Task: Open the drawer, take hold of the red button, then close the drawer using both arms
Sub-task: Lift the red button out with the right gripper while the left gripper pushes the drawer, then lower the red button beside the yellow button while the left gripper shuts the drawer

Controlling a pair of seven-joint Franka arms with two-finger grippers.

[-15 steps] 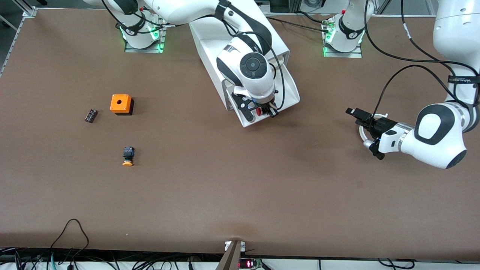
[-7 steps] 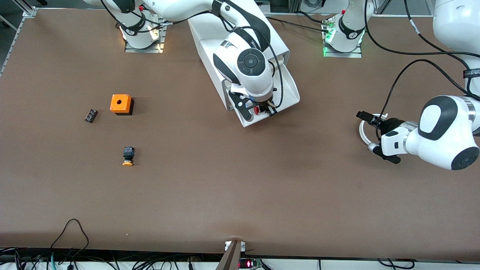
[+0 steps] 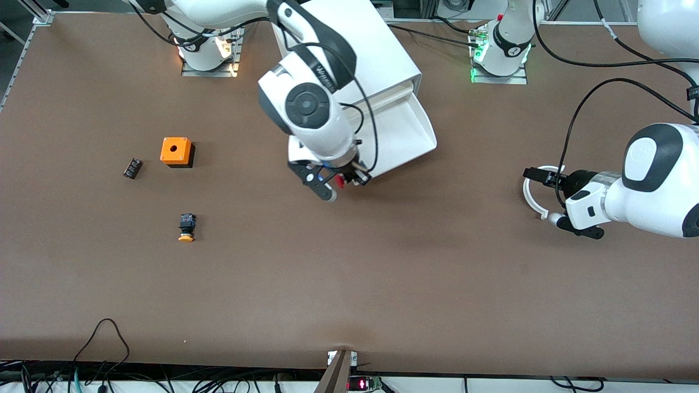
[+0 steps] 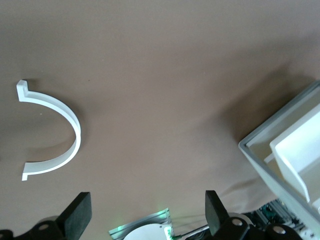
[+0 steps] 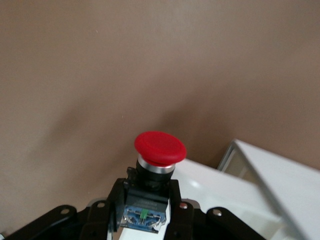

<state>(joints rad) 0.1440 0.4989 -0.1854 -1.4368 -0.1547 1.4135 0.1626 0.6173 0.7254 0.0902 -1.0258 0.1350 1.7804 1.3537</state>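
Red-capped button (image 5: 159, 150) pinched by its black-and-blue body in the right gripper (image 3: 339, 181), lifted clear over the table just off the open drawer's (image 3: 407, 136) front corner, at the end toward the right arm. Best carried level and set down gently before closing anything. Drawer left pulled out of the white cabinet (image 3: 349, 43). Left gripper (image 3: 557, 199) spread wide, waiting above a white curved bracket (image 4: 55, 132).

The right arm reaches out from its base, its gripper (image 3: 339, 183) pointing down, jaws clamped. The left arm waits high, its gripper (image 3: 554, 204) level, jaws spread wide.
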